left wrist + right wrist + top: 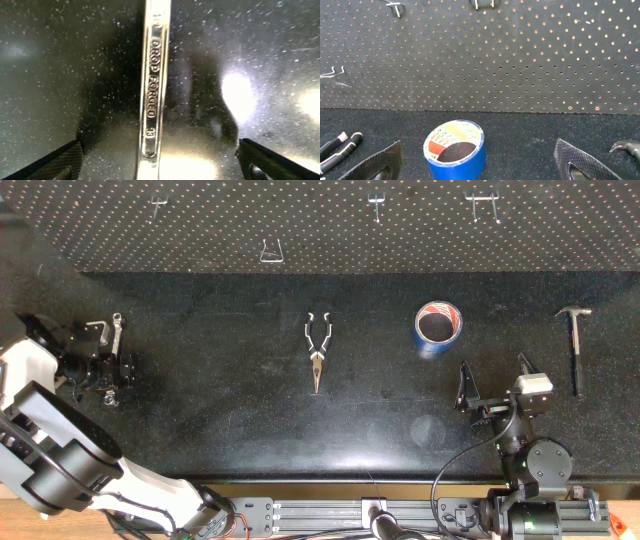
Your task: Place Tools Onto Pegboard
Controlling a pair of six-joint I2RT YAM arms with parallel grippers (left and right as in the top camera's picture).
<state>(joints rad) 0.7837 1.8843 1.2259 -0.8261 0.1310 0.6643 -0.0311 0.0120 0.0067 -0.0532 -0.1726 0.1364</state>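
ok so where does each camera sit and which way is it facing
top view: fixed overhead, looking down on the black worktop; left arm and right arm rise from the bottom edge.
left wrist view: wrist-mounted, looking down at the silver wrench between its own open fingers.
right wrist view: wrist-mounted, low, facing the black pegboard; own open fingers show.
shared: top and right wrist views show the blue tape roll.

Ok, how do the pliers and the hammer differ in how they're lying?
The pliers lie mid-table; the hammer lies far over on the right arm's side. The pliers' pale handles spread toward the pegboard, with the tip pointing away from it; the hammer's metal head is at the pegboard end, with its dark handle trailing away. Both lie flat on the black table, not yet hung.
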